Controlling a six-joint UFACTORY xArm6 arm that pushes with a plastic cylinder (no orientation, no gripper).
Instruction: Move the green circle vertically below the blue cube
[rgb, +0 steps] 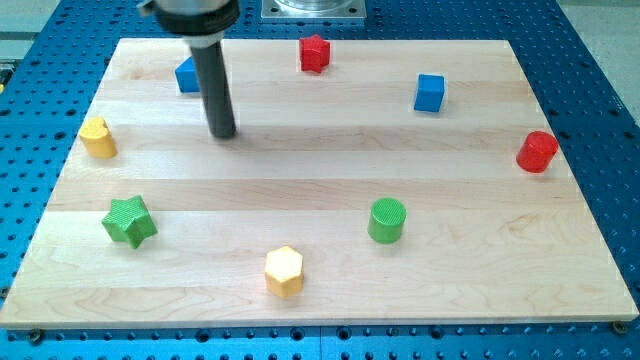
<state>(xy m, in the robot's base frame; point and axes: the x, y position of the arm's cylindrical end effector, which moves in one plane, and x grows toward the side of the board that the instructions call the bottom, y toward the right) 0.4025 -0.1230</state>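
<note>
You see my tip (224, 134), the rod-like end effector with nothing to hold, resting on the worktop (320, 190), its shaft half-hiding a blue block (186, 75) just left, green circle (387, 220) well lower-right, blue cube (429, 92) far right.

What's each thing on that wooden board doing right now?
Tip: on the board, touching no block.
Green circle: upright, alone.
Blue cube: flat, alone.
Other blue block: partly behind the rod.
Green star, yellow hexagon, red star, red cylinder, yellow block: untouched.
</note>
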